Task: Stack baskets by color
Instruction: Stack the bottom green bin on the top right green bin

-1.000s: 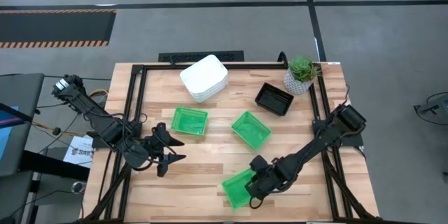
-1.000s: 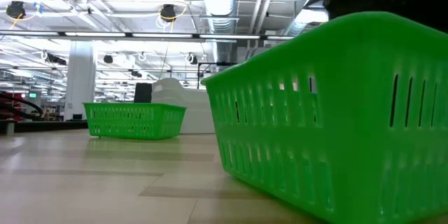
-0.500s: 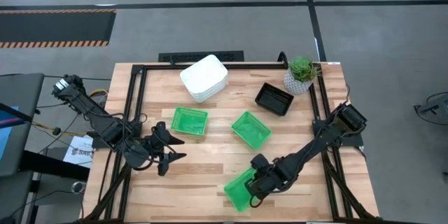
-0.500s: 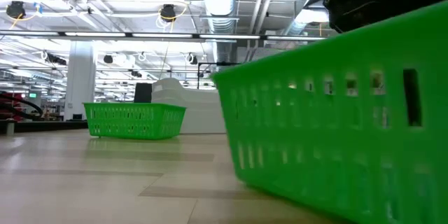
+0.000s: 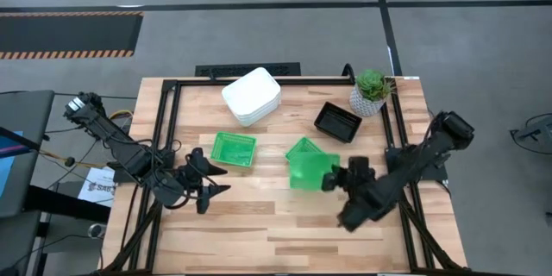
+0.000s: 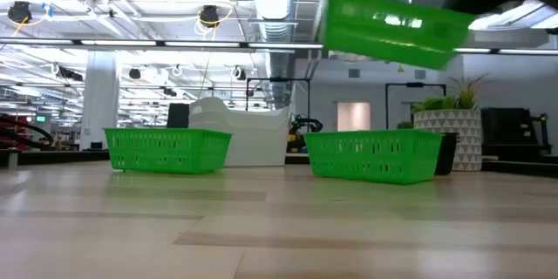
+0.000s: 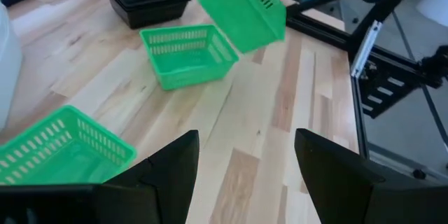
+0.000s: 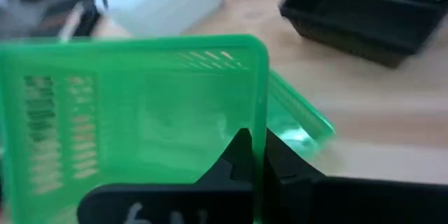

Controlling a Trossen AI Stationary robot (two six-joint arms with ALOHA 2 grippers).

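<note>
While the right gripper (image 5: pixel 331 178) pinches one rim of a bright green slotted plastic basket (image 5: pixel 308 169), that basket hangs tilted in the air, directly over a second green basket (image 6: pixel 373 156) resting flat near the table's middle. Bare wooden tabletop (image 5: pixel 259 216) lies open toward the front edge. Spread wide, the left gripper (image 5: pixel 212 179) waits near a third green basket (image 5: pixel 234 149).

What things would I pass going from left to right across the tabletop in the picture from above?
Left end effector → green basket lying flat → lifted green basket in the right end effector → black basket → potted plant.
</note>
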